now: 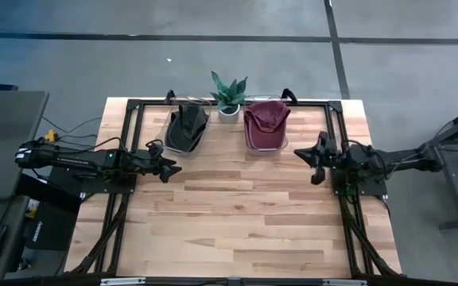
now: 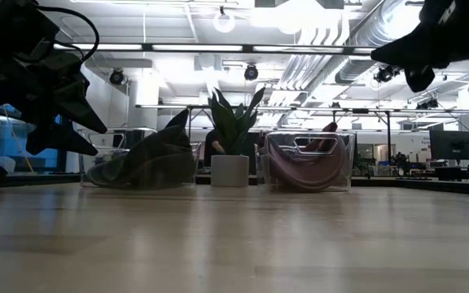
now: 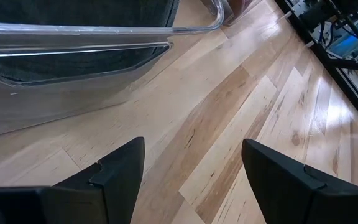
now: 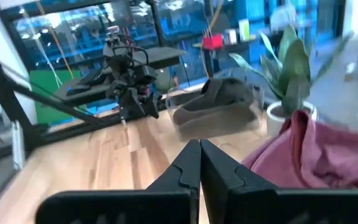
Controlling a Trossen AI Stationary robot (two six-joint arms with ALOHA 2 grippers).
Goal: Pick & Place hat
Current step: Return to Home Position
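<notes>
Pale wood table [image 1: 237,230] on a black frame, grey floor all round in the high view. Along the top edge of the boards, centre frame, sit two clear bins w/ a potted plant [image 1: 229,97] btwn them. The left bin [image 1: 175,141] holds the black cap [image 1: 188,125]. The right bin [image 1: 254,148] holds the red cap [image 1: 265,119], heaped above the rim.

The left gripper [image 1: 172,168] is left of centre, just below the left bin, pointing right. The right gripper [image 1: 302,152] is right of centre, beside the right bin, pointing left. Neither touches a bin or cap.

From above I can't read the jaws; the wrist cams settle it. In the left wrist view the left gripper's [image 3: 192,144] fingers stand wide apart, bare wood in the gap, the clear bin wall across the upper left w/ dark cap fabric behind it. In the right wrist view the right gripper's [image 4: 199,144] fingers are pressed together w/ nothing btwn them. That view also has the red cap at lower right, the black cap in its bin mid-frame, plant leaves at right, and the left arm [image 4: 129,74] at upper left.

The low view adds height: both arms are dark shapes in the upper corners, well above the boards, w/ the left arm at upper left and the right arm [image 2: 430,41] at upper right. Bins and plant line up mid-frame, w/ ceiling lights and ducts in the bkgd.
</notes>
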